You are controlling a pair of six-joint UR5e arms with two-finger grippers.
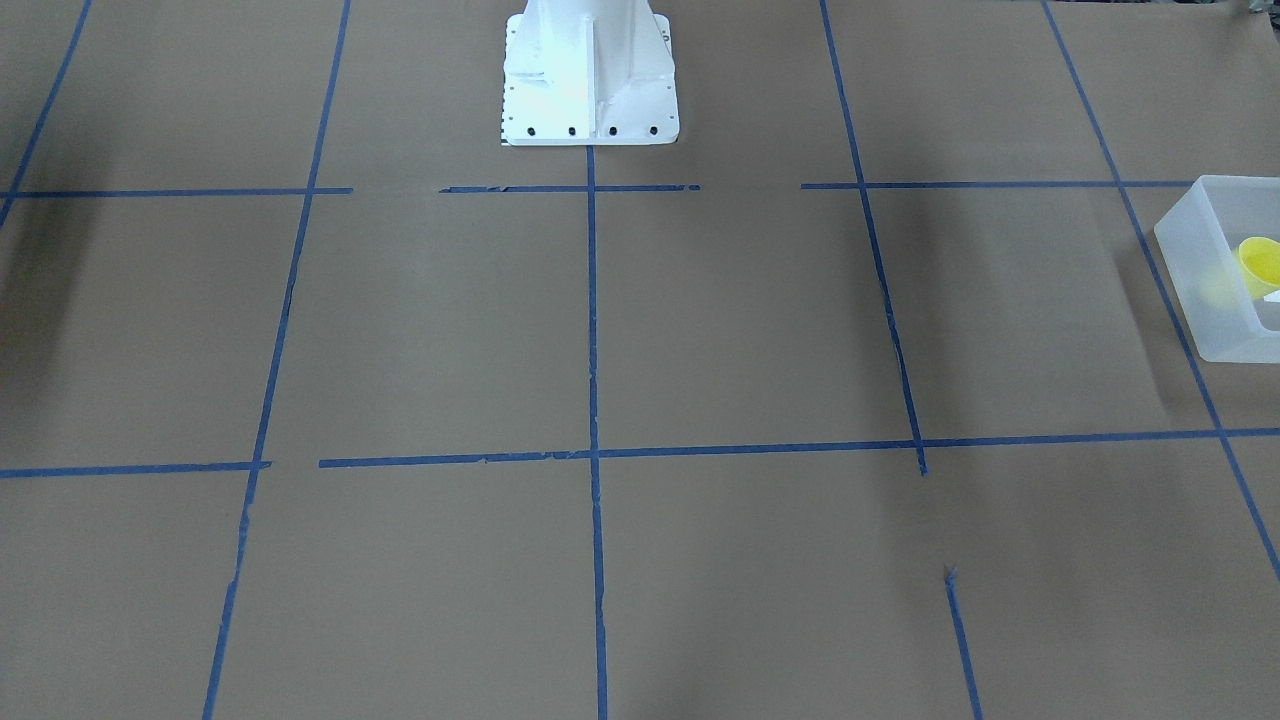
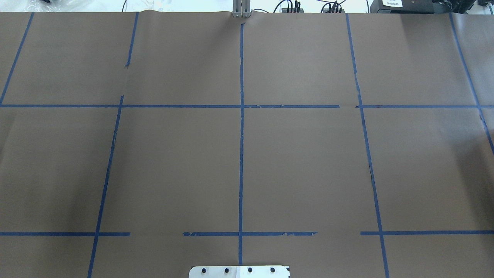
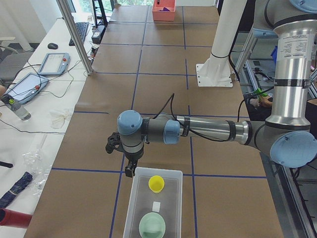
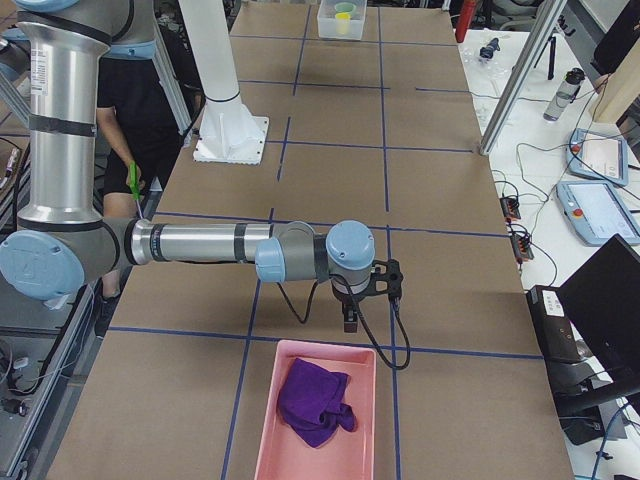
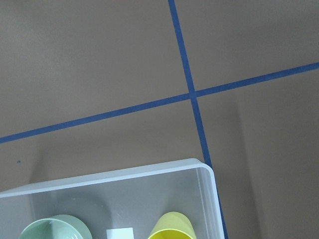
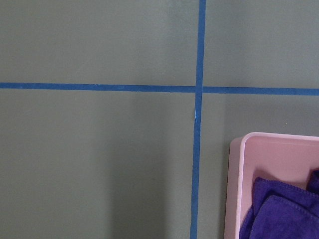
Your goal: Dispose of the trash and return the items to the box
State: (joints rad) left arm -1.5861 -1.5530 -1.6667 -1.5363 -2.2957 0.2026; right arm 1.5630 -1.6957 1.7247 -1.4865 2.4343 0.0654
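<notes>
In the front-facing view one frosted box sits at the 3 o'clock edge, cut off by the frame, and one yellow cup lies inside it. One white robot base stands at 12 o'clock. The worktop is covered with brown paper and divided by blue tape lines. The overhead view shows only this paper and tape, with the base plate at 6 o'clock and some cables at 12 o'clock. In the left view the box holds three things: the cup, one mint-green bowl at 6 o'clock from the cup, and one white label between them. The left end effector hangs just beside the box's far corner, at 10 o'clock from the cup; I cannot tell if it is wide or narrow. Two tablets lie on a side table at 10 o'clock. In the right view the right end effector hangs near the far rim of one pink tray that holds one purple cloth; its opening also cannot be told. A person stands behind the robot at 10 o'clock. The left wrist view has the box corner at 6 o'clock, with bowl, label and cup inside. The right wrist view has the tray corner and cloth at 5 o'clock.
</notes>
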